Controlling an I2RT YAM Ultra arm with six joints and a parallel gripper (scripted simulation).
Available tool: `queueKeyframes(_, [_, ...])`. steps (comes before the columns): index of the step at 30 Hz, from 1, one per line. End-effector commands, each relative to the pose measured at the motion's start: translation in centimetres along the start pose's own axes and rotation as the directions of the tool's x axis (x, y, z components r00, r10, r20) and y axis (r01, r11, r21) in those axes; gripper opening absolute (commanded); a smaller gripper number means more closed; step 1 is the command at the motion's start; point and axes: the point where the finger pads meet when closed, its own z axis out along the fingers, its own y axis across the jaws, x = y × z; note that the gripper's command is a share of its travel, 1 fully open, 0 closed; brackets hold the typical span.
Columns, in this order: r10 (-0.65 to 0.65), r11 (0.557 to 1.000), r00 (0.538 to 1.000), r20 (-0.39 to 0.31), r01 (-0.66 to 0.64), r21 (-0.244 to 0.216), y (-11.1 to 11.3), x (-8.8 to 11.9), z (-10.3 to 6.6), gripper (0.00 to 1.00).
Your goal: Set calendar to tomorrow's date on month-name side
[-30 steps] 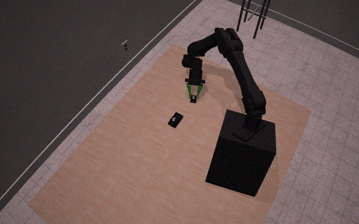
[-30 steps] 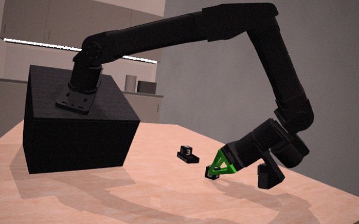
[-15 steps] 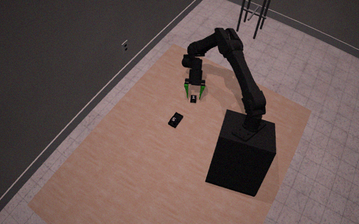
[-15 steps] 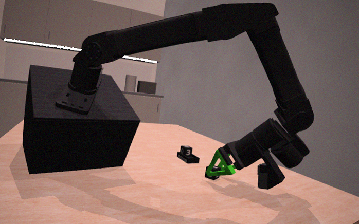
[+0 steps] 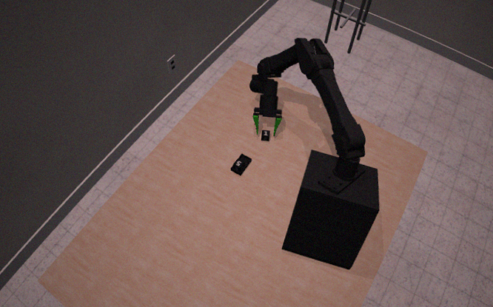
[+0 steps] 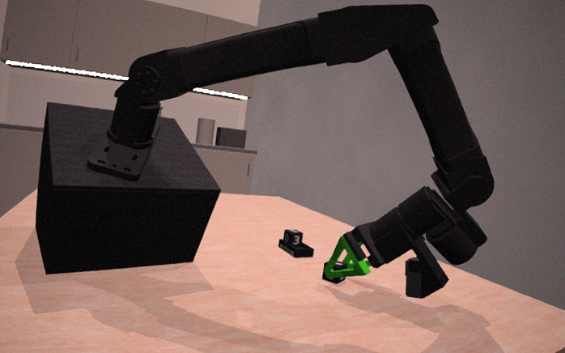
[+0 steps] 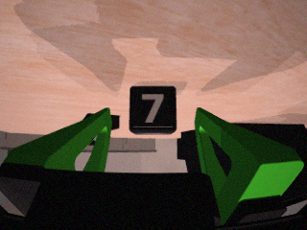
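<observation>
A loose black date cube (image 5: 264, 137) (image 6: 332, 278) (image 7: 153, 109) stands on the wooden table (image 5: 156, 218), apart from the tray. It shows a 1 on top and a 7 toward the wrist camera. My gripper (image 5: 265, 133) (image 6: 341, 268) (image 7: 153, 115) is open, its green fingers low on either side of this cube with gaps showing. The black tray (image 5: 247, 159) (image 6: 303, 251) lies flat a little nearer the front. It holds the other cube (image 5: 237, 164) (image 6: 293, 237), which shows a 5 on top and a 3 on one side. I cannot see the month's name.
The arm's black pedestal (image 5: 330, 210) (image 6: 116, 201) stands on the table to the right of the tray. A metal stool frame (image 5: 347, 14) stands on the tiled floor beyond the table.
</observation>
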Motion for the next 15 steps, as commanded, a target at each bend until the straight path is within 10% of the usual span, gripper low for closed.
queueKeyframes(1, [-0.005,1.0,1.0,0.008,0.005,-0.005,0.2,0.1,-0.5,0.64])
queueKeyframes(15, [-0.005,1.0,1.0,0.008,0.005,-0.006,0.2,1.9,-2.2,0.64])
